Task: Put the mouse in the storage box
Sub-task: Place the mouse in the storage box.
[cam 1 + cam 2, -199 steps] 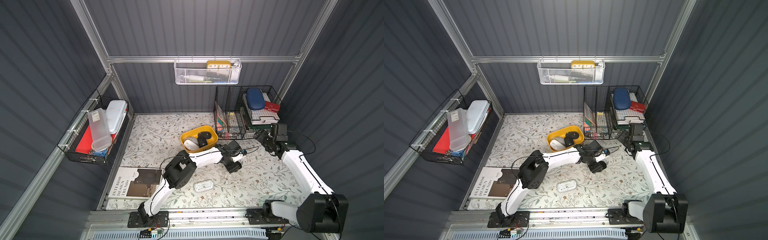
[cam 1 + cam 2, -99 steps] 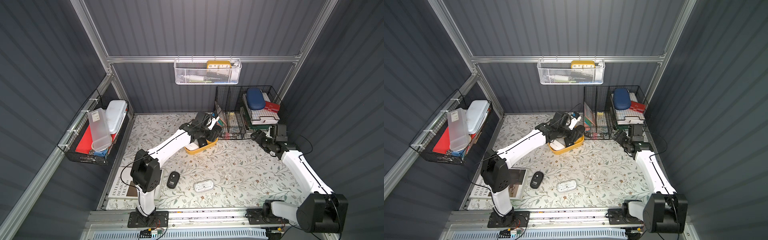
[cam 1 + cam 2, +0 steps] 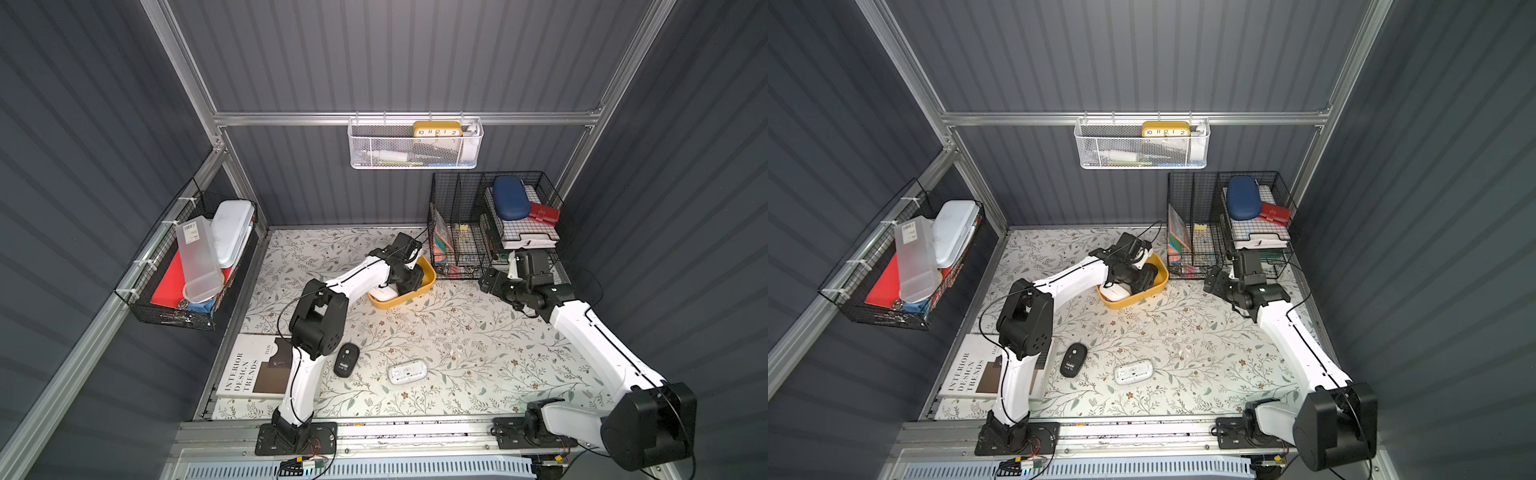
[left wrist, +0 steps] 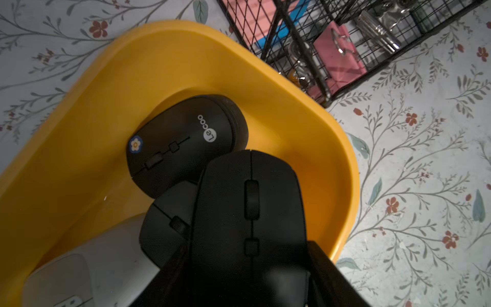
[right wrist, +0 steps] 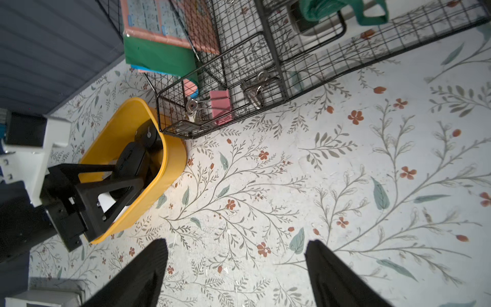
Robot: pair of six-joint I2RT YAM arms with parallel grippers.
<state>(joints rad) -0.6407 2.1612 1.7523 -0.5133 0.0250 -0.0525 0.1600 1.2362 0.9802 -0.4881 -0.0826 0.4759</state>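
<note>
My left gripper point(image 4: 248, 245) is shut on a black mouse point(image 4: 249, 191), one finger on each side, and holds it inside the mustard-yellow storage box point(image 4: 265, 79). Under and beside it in the box lie a black Lecoo mouse point(image 4: 186, 138), another black mouse point(image 4: 164, 226) and a white mouse point(image 4: 66, 273). In both top views the left gripper point(image 3: 409, 282) point(image 3: 1144, 278) hangs over the storage box point(image 3: 429, 275) point(image 3: 1162, 270). My right gripper point(image 5: 236, 242) stands open over bare mat, right of the box point(image 5: 172, 164), with nothing between its fingers.
A black mouse point(image 3: 346, 359) and an upturned white mouse point(image 3: 407, 371) lie on the floral mat near the front. A black wire-mesh organiser point(image 3: 461, 232) stands right behind the box. A book point(image 3: 253, 370) lies front left. Wire baskets hang on the left and back walls.
A second ago my left arm reached across the mat right of the box; it has swung back over the box with the black mouse. The right arm has moved a little to the left.
</note>
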